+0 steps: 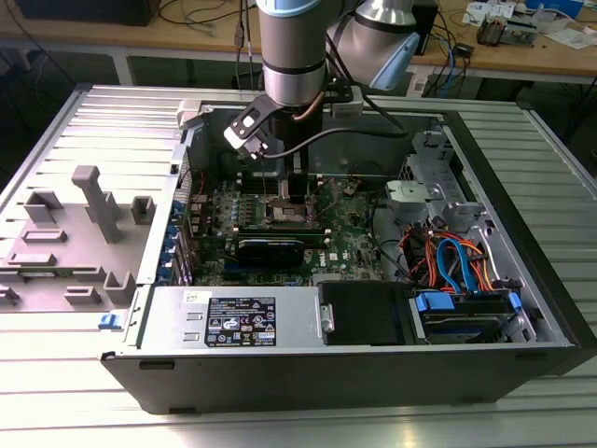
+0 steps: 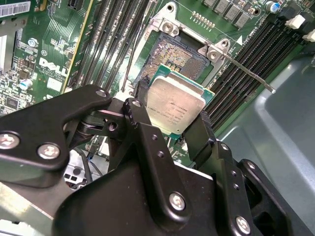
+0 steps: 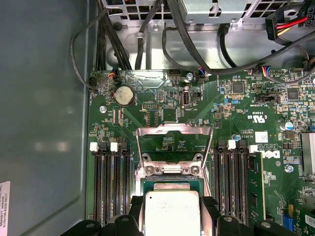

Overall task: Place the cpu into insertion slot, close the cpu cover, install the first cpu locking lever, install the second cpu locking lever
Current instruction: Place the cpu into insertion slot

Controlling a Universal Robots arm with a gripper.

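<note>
Reaching straight down from above, the arm (image 1: 291, 56) enters the open case (image 1: 308, 373) in the exterior view. Its last grey section is upright, and a second joint bulges out toward the exterior view's right, just above the case rim. The case lies on its side on a ribbed metal table (image 1: 84, 411), with the green motherboard (image 1: 350, 233) facing up.

The gripper (image 2: 173, 105) points down at the board, near the middle of it. Its black fingers (image 2: 201, 135) are clamped on two opposite edges of the cpu (image 2: 176, 101), which lies flat between them with its silver top facing up.

In the second wrist view the cpu sits over the near part of the slot (image 2: 177, 54). The rest of the pale contact field is bare beyond it, so the chip is not seated. How high above the contacts it is cannot be told.

In the first wrist view the cover (image 3: 174, 129) stands swung open on its hinge at the far side of the slot, and green board is visible through its cut-out. The cpu (image 3: 172, 214) is on the near side of that hinge.

A thin lever (image 2: 246, 72) juts out free from one corner of the slot. Black memory slots (image 3: 112, 187) run along both sides of the slot.
</note>
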